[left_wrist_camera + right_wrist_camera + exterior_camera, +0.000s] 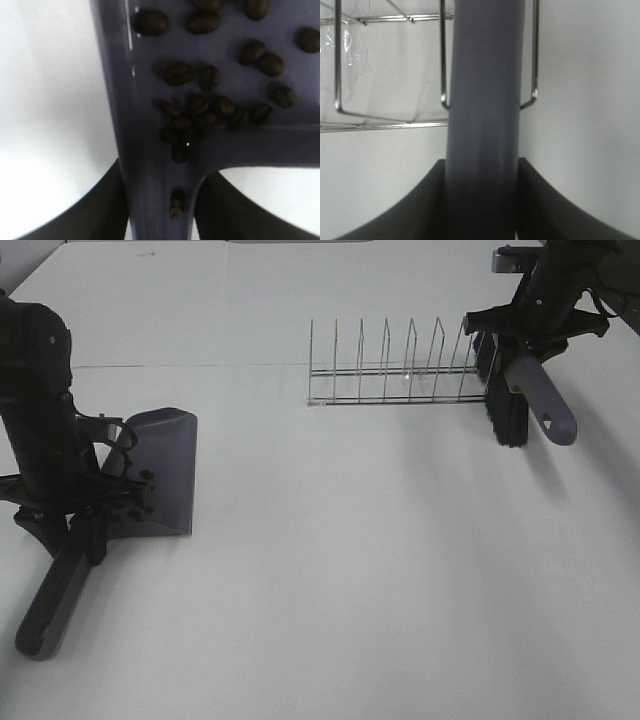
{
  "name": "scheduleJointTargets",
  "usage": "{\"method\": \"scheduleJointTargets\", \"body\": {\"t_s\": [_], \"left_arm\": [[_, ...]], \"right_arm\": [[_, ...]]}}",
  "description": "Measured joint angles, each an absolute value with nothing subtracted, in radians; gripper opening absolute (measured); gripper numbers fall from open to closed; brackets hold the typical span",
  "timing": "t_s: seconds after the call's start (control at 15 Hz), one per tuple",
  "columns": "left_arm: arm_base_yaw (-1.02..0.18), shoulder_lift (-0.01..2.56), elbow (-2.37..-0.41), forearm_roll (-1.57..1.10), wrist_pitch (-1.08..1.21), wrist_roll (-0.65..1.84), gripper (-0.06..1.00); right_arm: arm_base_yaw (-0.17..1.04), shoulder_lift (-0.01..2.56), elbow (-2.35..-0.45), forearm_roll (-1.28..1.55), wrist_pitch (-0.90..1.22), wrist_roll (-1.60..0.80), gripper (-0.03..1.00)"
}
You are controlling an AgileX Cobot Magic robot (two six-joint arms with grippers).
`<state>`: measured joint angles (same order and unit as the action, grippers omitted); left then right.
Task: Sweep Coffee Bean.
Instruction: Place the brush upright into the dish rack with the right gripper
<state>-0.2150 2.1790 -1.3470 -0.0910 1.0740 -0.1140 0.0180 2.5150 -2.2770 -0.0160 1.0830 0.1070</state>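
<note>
Scattered beans (pixel 200 117) in dustpan (pixel 160 470) — left pincer (pixel 160 210) clenched on its handle; right pincer (pixel 482 200) grips brush (pixel 508 410), bristles down, beside rack (pixel 390 375).

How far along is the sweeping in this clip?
Done, it seems: the coffee beans lie in the dustpan, and the high view shows none loose on the table. In hand: the left tool grips the dustpan handle, the right tool the brush, bristles down beside the end of the wire rack. Left: probably only setting both down.

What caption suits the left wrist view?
Collected coffee beans lie in the grey dustpan, its handle held by the left gripper.
</note>
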Motion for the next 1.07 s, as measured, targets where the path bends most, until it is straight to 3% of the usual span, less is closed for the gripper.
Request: {"method": "scheduleJointTargets", "body": {"t_s": [1.07], "left_arm": [[-0.215, 2.179, -1.347, -0.091, 1.072, -0.114, 0.34]], "right_arm": [[0.020, 2.515, -2.277, -0.047, 1.074, 0.131, 0.37]]}}
